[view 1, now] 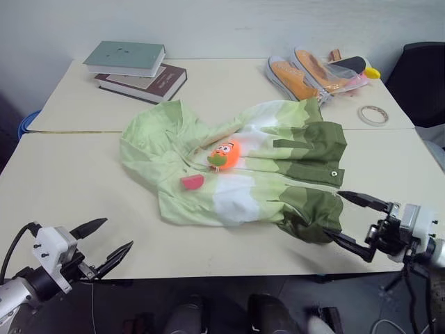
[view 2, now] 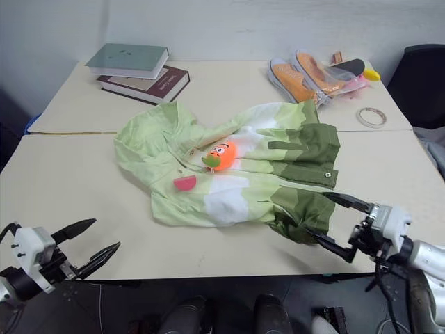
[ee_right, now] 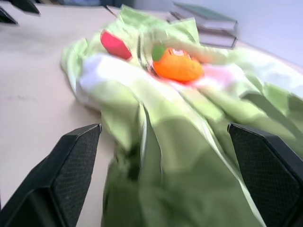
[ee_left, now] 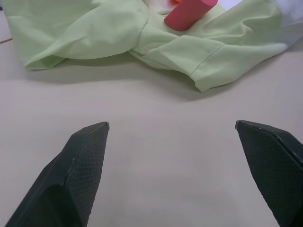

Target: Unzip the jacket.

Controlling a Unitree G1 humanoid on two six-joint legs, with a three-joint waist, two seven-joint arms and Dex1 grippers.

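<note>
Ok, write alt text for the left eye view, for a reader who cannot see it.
A small hooded jacket in pale green, white and olive bands lies on a beige table, an orange cartoon-face charm at its middle. The left gripper and right gripper wait open at the near edge. Behind lie stacked books, orange shoes and a tape roll.

The jacket (ee_right: 189,156) looks blurred in the right wrist view, its olive hem cut off at the picture's edge; its zipper teeth are too small to tell; the black chair (view 1: 421,69) is cropped.
</note>
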